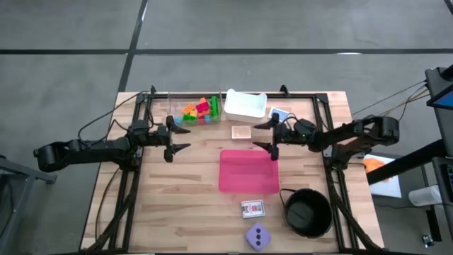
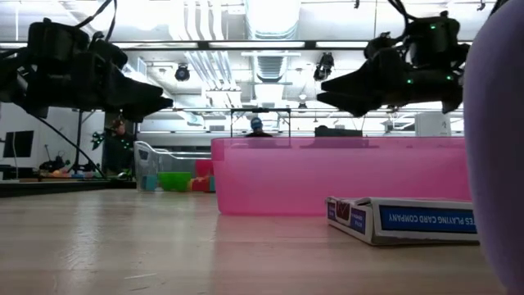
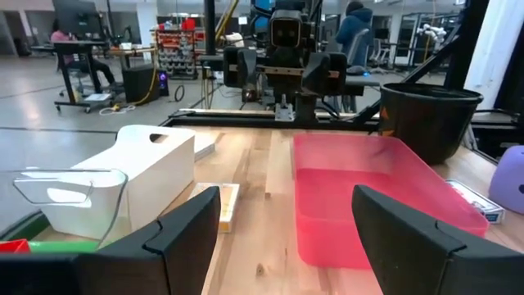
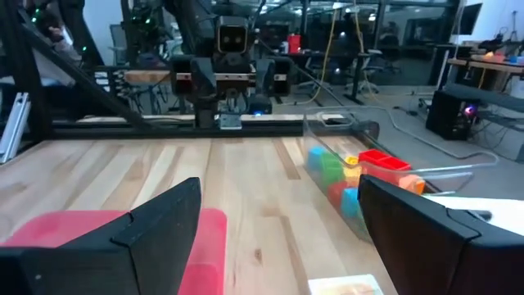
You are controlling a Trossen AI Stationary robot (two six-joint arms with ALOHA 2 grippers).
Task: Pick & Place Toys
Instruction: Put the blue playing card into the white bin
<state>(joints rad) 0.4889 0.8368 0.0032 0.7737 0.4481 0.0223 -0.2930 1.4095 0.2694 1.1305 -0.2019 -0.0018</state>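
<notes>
At the near edge of the wooden table (image 1: 177,205) sits one lilac plastic die with dark dots (image 1: 258,237). Beside it stands one round black bowl (image 1: 308,212); whether anything lies in it cannot be told. Just behind the die lies one flat playing-card box (image 1: 253,209) with a red-patterned face.

Past the card box, at mid-table, rests one shallow pink rectangular plastic tray (image 1: 248,171), which looks bare inside.

Two dark arms hang above the table at this depth, one on each side of the tray. The left gripper (image 1: 177,138) hovers over bare wood left of the tray, its jaws spread apart and holding nothing. The right gripper (image 1: 267,137) hovers just above the tray's far right corner, jaws likewise spread and holding nothing.

Behind the tray lies one small tan-topped box (image 1: 242,132). Farther back, one clear plastic bin (image 1: 191,113) holds the heap of small plastic building bricks (image 1: 199,110), green, orange, red, pink and blue; they are too clustered to count. Beside it stands one white rectangular plastic container (image 1: 245,105), which looks empty. A small blue-and-white object (image 1: 278,113) lies right of it.
</notes>
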